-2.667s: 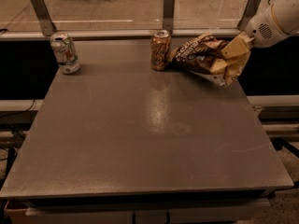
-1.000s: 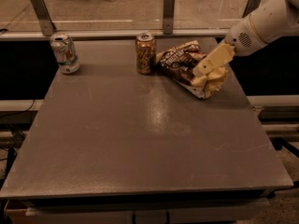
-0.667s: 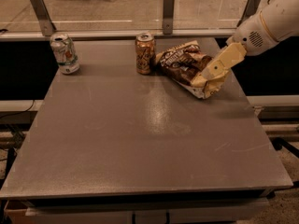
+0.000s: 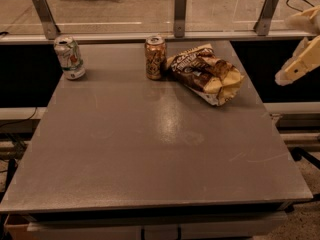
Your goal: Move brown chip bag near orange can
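The brown chip bag [image 4: 205, 74] lies on its side at the back of the grey table [image 4: 150, 149], crinkled, with its cream end toward the right. The orange can [image 4: 156, 57] stands upright just left of the bag, touching it or nearly so. My gripper [image 4: 300, 43] hangs in the air past the table's right edge, well clear of the bag. Its two cream fingers [image 4: 296, 66] stand apart and hold nothing.
A white-and-green can [image 4: 70, 58] stands upright at the table's back left corner. A rail with metal posts [image 4: 180, 6] runs behind the table. Office chair legs show on the floor beyond.
The gripper carried the bag leftward next to the orange can, let go of it, and has drawn back to the right, off the table. The bag now rests alone.
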Robot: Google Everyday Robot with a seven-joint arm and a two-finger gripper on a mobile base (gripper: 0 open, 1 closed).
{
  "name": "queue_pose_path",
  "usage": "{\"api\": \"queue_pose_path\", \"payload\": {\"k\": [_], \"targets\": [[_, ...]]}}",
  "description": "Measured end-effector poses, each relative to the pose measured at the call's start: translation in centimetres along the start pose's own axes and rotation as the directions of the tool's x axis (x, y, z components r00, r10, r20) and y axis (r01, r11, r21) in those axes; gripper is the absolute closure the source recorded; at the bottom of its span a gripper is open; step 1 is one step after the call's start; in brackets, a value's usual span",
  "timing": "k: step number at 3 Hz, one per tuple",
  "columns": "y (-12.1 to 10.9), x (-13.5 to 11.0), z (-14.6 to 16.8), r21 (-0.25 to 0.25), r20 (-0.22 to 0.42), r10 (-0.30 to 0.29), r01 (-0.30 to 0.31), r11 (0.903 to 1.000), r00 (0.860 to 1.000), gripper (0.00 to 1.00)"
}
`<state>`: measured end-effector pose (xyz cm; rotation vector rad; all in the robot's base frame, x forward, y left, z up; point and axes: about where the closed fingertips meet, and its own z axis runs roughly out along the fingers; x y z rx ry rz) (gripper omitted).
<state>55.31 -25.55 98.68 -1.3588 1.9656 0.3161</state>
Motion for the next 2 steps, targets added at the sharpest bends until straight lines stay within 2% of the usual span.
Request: {"api": "queue_pose_path", "payload": {"k": [1,2], "targets": [[-0.18,-0.24,-0.57,0.011,0.003,-0.085,0.085,0.9963,0.996,0.0],[-0.16,-0.23,-0.46,0.009,0.003,-0.084,0.084,0.9964,0.996,0.0]]}}
